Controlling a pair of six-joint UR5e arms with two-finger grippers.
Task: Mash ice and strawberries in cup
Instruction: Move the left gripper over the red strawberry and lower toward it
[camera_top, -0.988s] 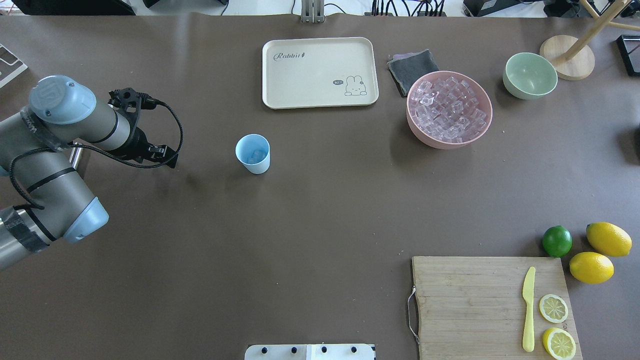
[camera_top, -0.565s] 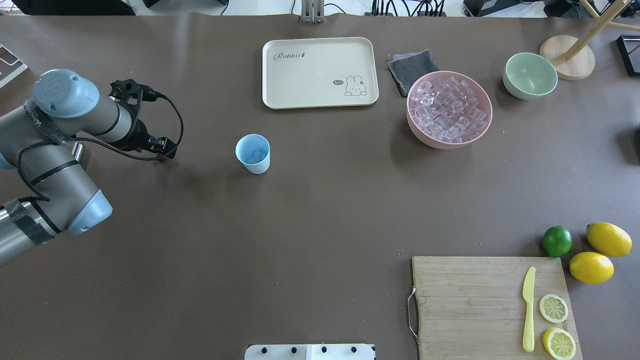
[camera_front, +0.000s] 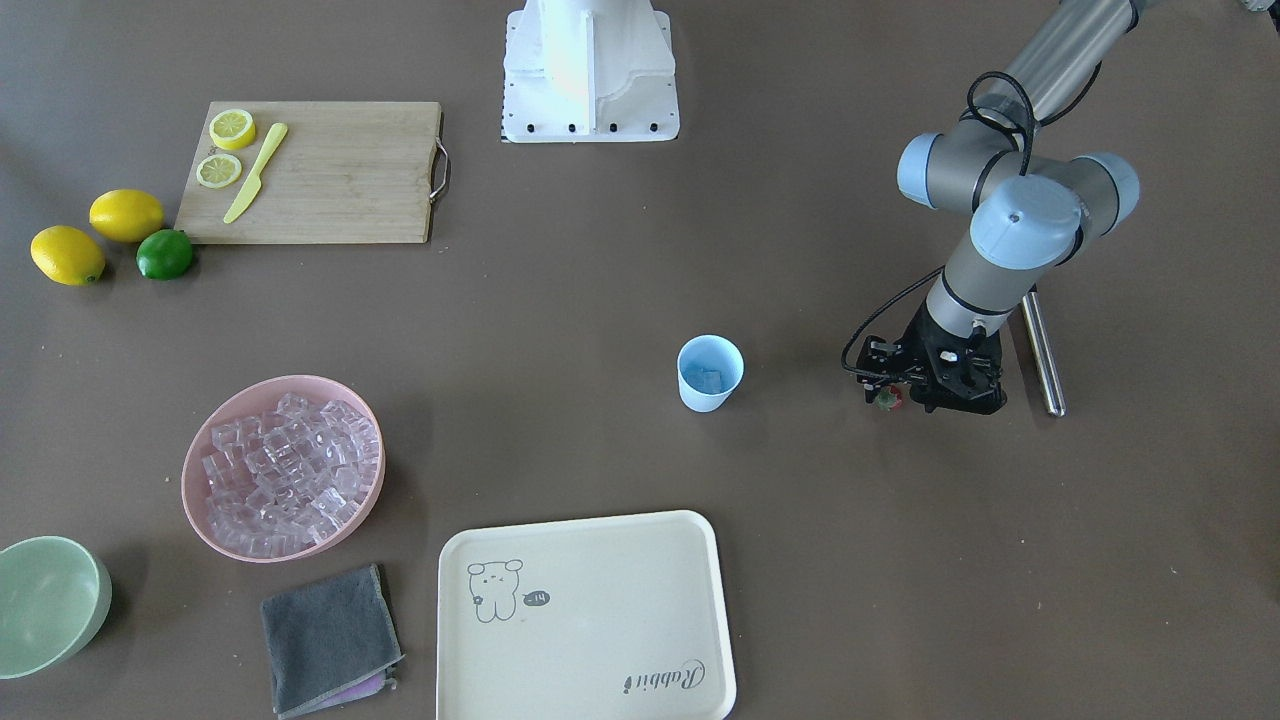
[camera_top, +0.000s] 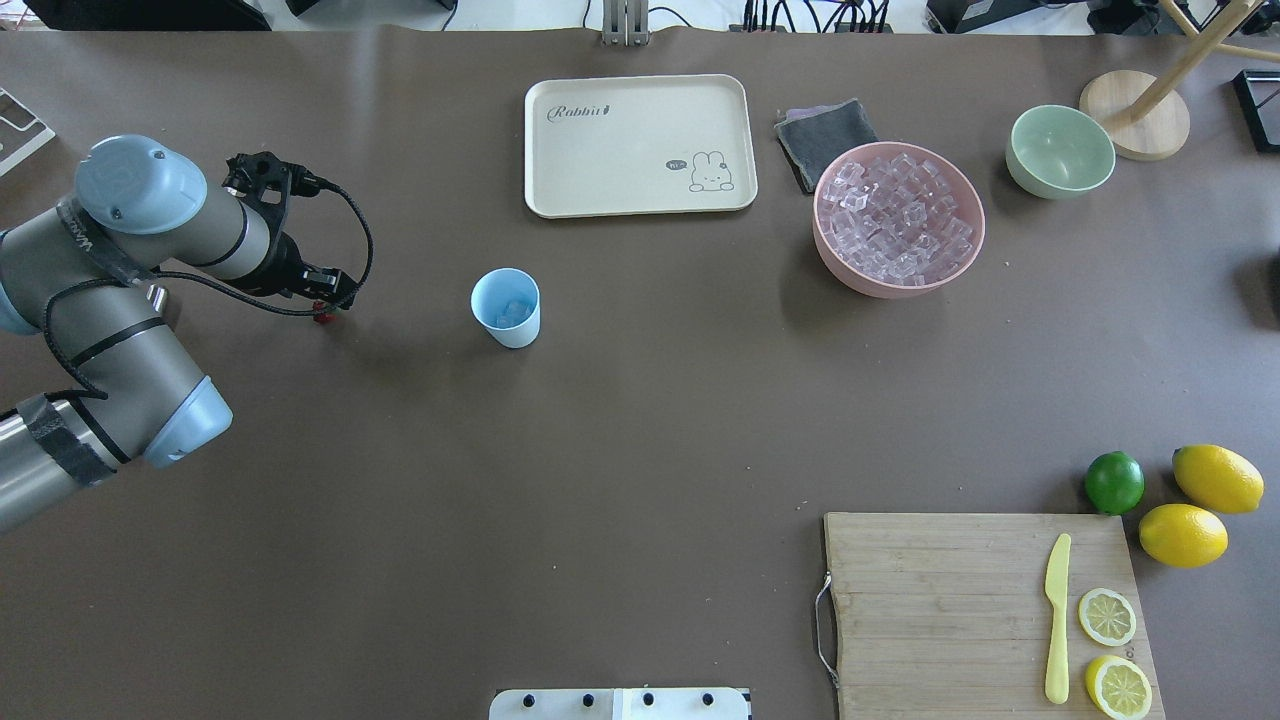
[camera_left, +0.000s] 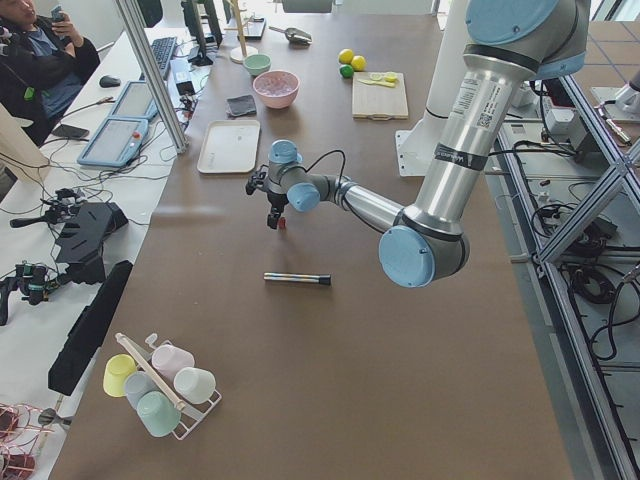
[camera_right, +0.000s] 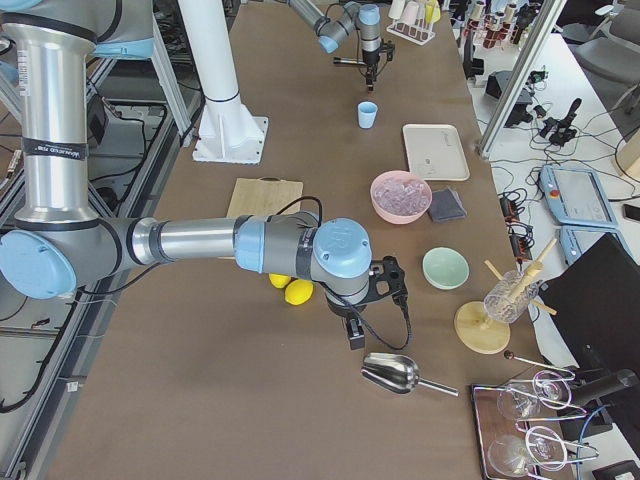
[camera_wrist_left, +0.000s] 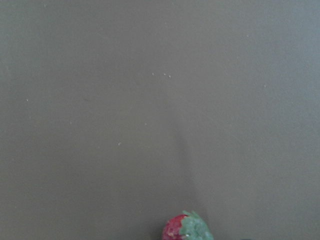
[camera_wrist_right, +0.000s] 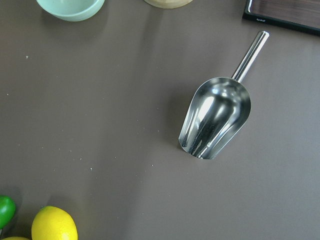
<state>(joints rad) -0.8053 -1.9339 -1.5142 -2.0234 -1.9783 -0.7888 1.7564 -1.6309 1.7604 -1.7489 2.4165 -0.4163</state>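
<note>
1. The left gripper (camera_top: 326, 308) points down, low over the brown table (camera_top: 620, 430), and is open just above a tiny red strawberry with a green leafy cap (camera_front: 886, 399).
2. In the left wrist view the strawberry (camera_wrist_left: 186, 228) sits at the bottom edge with bare table filling the rest. Whether it touches the table cannot be told.
3. The small light blue tapered plastic cup (camera_top: 505, 305) stands upright near the middle of the table. It is apart from the strawberry, with bare table between them.
4. A few small clear ice cubes (camera_top: 512, 312) lie in the bottom of the cup.
5. Many more of the same cubes (camera_top: 895, 215) fill a large pink bowl (camera_top: 868, 287), well apart from the cup on the robot's right.
6. A silver metal rod (camera_front: 1040, 350) lies flat on the table just beside the left arm, on the side away from the cup.
7. The right gripper (camera_right: 353, 340) shows only in the exterior right view, so I cannot tell whether its fingers are apart or together.
8. A shiny metal scoop (camera_wrist_right: 217, 117) lies on the table below it, in front of a pale green bowl (camera_wrist_right: 70, 7).
9. A cream rectangular tray with a rabbit drawing (camera_top: 640, 145) lies beyond the cup, with a folded grey cloth (camera_top: 825, 140) between the tray and the pink bowl.
</note>
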